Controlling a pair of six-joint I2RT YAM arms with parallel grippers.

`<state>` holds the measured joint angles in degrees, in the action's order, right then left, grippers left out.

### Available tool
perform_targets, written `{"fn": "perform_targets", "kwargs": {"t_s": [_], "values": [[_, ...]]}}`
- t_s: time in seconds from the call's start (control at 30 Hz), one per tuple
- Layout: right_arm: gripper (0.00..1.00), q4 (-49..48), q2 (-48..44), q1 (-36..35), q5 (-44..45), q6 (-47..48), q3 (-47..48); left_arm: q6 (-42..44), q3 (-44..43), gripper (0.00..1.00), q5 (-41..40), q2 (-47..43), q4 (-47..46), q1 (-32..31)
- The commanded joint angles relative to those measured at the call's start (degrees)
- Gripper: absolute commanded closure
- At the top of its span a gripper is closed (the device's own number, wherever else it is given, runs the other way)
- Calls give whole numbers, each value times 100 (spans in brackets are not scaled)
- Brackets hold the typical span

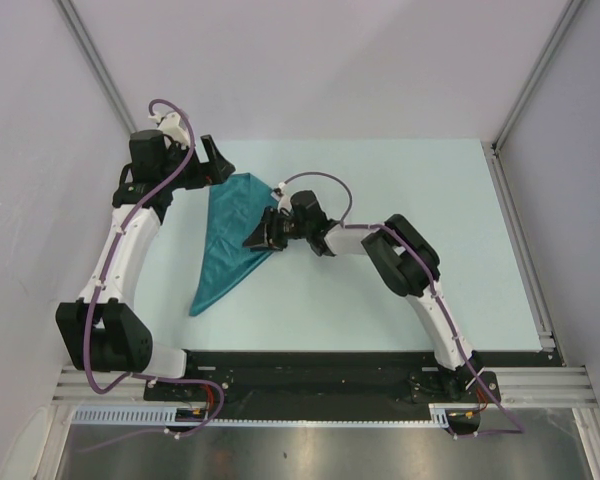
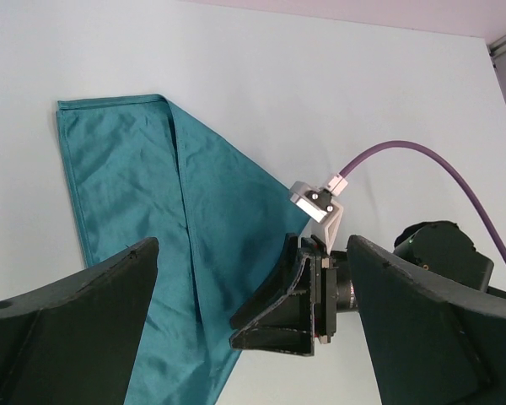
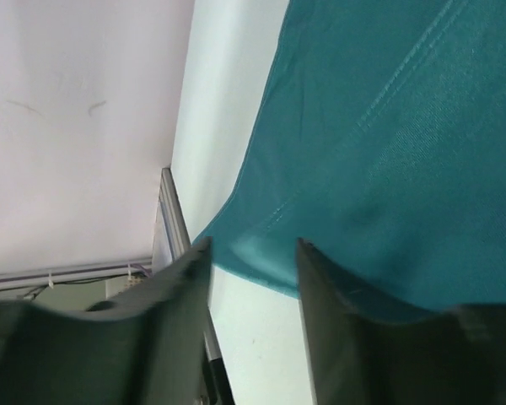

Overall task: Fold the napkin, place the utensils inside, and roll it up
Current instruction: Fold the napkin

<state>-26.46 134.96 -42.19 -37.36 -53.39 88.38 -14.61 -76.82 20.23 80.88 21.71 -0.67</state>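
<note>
OK, napkin [image 1: 225, 245] lies folded near the worktop's left edge. My right gripper [image 1: 263, 236] is half-spread at its hem, left gripper [image 1: 218, 165] spread wide. Risk: a finger snags the slick cloth, undoing the fold.

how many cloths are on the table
1: a teal cloth, folded into a long triangle, lies left of centre on the table, between the left gripper and the right gripper. No other shows; one could be hidden from view.

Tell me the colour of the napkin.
The napkin is plain teal, a slightly shiny blue-green with no pattern. It shows best in the left wrist view.
</note>
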Motion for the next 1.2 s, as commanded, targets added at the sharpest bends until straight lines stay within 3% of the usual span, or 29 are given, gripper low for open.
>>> {"fn": "perform_targets", "kwargs": {"t_s": [0.0,0.2,0.33,0.4,0.57,0.87,1.0,1.17], "values": [[43,403,-531,-113,10,678,91,-33,-26,2,61,-231,-150,49],[31,1624,-1304,-280,466,1987,100,11,-53,1,-98,-318,-97,321],[30,2521,-1621,-579,1106,3410,320,-24,17,0,-317,-564,-106,506],[30,2856,-1753,-702,1292,3676,399,-33,209,0,-712,-661,-115,506],[30,2892,-2104,-659,1688,3695,189,-445,1334,0,-1371,-1319,-238,506],[30,2286,-3457,131,1513,3212,-1313,-1632,3987,5,-1468,-2873,96,506],[30,2136,-4213,641,1337,3045,-2051,-2089,4420,9,-1952,-3612,499,515],[30,2294,-5197,1248,1232,2957,-2816,-2792,5043,18,-1997,-3747,843,594]]}}
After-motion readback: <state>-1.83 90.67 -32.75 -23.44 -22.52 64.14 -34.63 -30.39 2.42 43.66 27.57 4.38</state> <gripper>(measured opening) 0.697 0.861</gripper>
